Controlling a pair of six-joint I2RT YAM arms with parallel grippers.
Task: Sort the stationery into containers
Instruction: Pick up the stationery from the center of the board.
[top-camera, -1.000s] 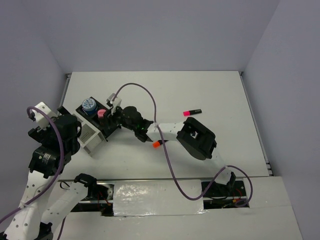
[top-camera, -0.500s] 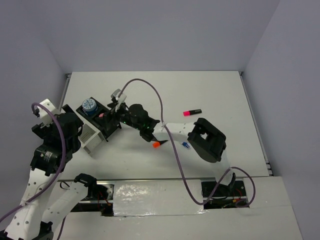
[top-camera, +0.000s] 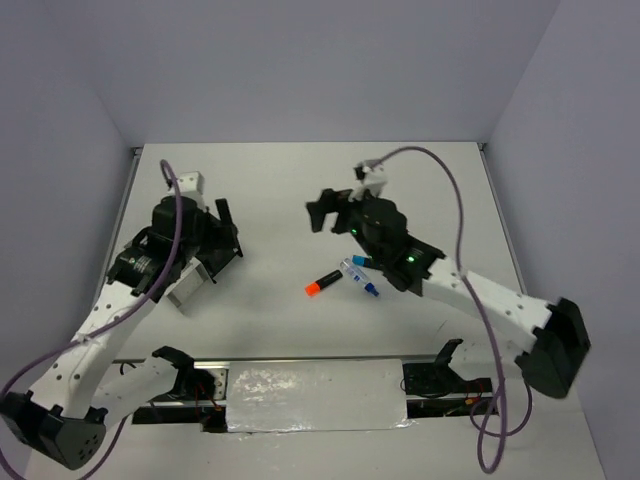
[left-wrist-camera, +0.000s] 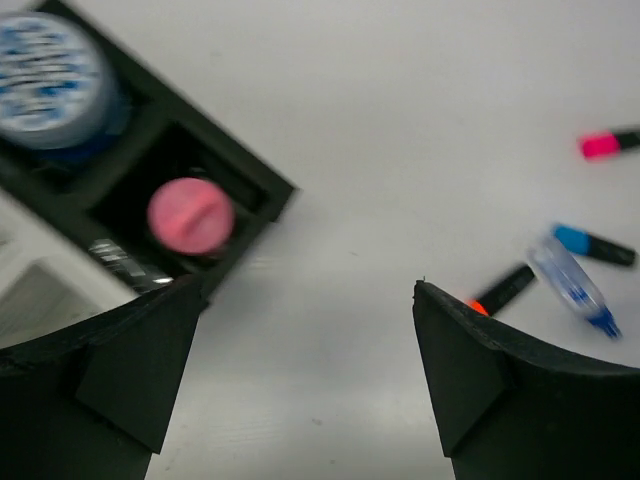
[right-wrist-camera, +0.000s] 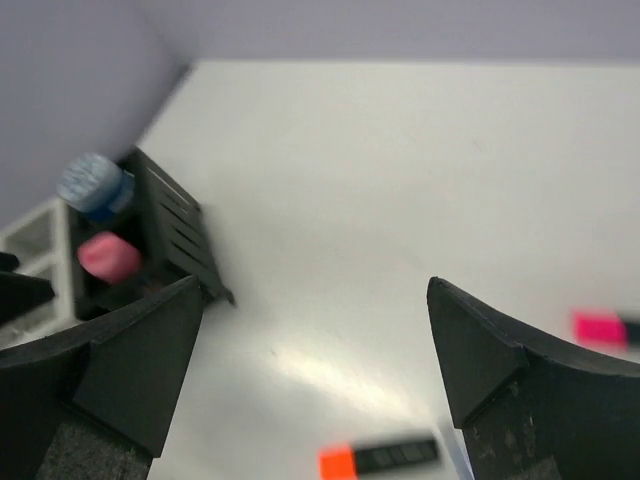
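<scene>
The black box of the containers (left-wrist-camera: 262, 182) holds a blue-white patterned roll (left-wrist-camera: 50, 70) in one compartment and a pink cylinder (left-wrist-camera: 190, 215) in the other. Both show again in the right wrist view, roll (right-wrist-camera: 95, 182) and cylinder (right-wrist-camera: 110, 255). On the table lie an orange-capped marker (top-camera: 322, 283), a blue-capped marker (left-wrist-camera: 595, 243), a clear blue-tipped pen (left-wrist-camera: 570, 285) and a pink-capped marker (left-wrist-camera: 610, 143). My left gripper (top-camera: 222, 232) hovers open over the organizer's right end, empty. My right gripper (top-camera: 322, 210) hangs open and empty above the table, between organizer and markers.
The white-grey slotted box (top-camera: 188, 286) joins the black box on its near left side, partly under my left arm. My right arm (top-camera: 470, 290) stretches across the table's right half and covers the pink-capped marker in the top view. Walls enclose the table on three sides.
My right gripper opened at the black box, leaving the pink cylinder inside, then pulled away to the right. My left arm swung to the right over the organizer.
</scene>
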